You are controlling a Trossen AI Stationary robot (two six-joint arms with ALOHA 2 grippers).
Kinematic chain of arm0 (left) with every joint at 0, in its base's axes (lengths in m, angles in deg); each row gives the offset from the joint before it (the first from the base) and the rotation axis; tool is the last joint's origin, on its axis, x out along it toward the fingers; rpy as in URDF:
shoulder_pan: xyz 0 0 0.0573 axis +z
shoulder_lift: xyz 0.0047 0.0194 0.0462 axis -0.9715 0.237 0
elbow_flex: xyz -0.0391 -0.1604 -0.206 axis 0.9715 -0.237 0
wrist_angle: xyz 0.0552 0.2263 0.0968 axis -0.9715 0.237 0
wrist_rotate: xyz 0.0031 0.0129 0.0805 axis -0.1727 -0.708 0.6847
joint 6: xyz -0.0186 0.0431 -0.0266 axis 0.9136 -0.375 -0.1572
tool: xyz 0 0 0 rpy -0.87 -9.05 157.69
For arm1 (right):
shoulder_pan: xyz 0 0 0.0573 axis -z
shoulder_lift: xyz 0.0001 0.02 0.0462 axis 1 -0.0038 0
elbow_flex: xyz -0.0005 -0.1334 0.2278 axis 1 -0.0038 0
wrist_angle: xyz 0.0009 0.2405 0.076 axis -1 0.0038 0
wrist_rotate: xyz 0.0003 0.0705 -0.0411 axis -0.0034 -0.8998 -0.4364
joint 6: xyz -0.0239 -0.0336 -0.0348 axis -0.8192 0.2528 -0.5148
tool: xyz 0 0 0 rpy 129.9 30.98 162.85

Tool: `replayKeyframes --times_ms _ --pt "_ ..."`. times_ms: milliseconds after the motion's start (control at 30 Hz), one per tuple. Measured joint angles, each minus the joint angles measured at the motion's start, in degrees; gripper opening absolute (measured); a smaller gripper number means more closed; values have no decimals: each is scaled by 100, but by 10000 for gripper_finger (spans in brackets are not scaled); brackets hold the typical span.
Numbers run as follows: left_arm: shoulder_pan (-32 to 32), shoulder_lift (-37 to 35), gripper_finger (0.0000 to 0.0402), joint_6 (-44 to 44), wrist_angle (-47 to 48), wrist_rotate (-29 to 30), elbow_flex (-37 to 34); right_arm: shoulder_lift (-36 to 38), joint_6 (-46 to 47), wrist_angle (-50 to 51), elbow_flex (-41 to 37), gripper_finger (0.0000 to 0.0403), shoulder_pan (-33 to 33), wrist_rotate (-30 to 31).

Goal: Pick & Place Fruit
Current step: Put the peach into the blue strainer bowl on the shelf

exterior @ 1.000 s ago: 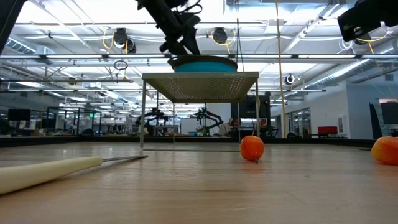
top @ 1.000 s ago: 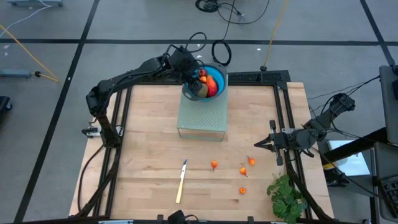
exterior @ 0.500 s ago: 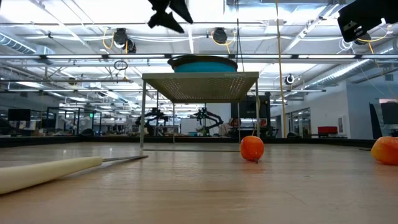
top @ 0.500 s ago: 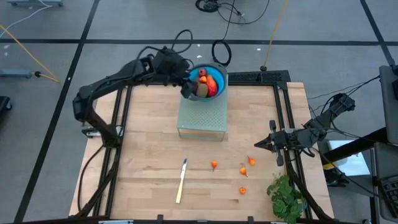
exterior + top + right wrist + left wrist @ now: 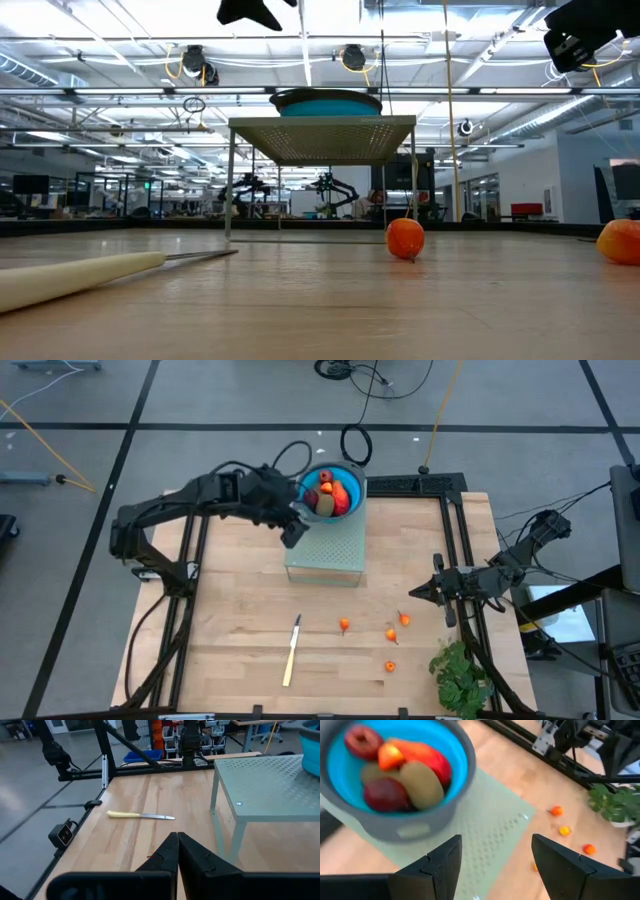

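Left gripper [image 5: 293, 532]: fingers released, drawn back left of the bowl [image 5: 330, 491].
Fruit [image 5: 400, 772]: delivered.
Right gripper [image 5: 415, 593]: clenched, idle.

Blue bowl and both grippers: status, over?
Left gripper open, empty, beside blue bowl. Right gripper shut, parked at table edge. Small orange pieces on table. Nothing in the way.

Four orange bits [image 5: 344, 624], one knife [image 5: 291, 651], one bowl [image 5: 350, 473].

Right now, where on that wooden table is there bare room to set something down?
Bare wood lies left of the knife, and between the perforated stand and the right tool. It is crowded around the small orange fruits and leafy bunch.
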Motion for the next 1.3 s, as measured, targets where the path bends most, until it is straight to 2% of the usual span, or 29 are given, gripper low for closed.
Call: replayKeyframes --times_ms 133,333,467,633,800,967,1100,1300 --pt "-269 -3 241 441 178 21 0 -1 -15 2 0 0 -2 -275" --pt "-685 -3 241 301 168 20 0 -43 -23 4 2 0 -2 -917" --pt "-960 -3 241 265 119 160 -5 -141 32 -1 0 0 -2 -1098" --pt "-1283 0 241 176 -400 334 -336 -465 109 1 1 0 -2 -1205" --pt "-1503 0 241 297 -697 364 -834 -899 340 4 0 0 -2 -1210" --pt "-1641 -125 241 263 -1626 326 -1557 -1335 647 6 0 0 -2 -1224" --pt "-1718 -433 241 263 -2286 317 -2238 -1656 934 0 1 0 -2 -1507" --pt "-1826 -1132 241 325 -3067 306 -3333 -2102 1390 1 0 0 -2 -1520"
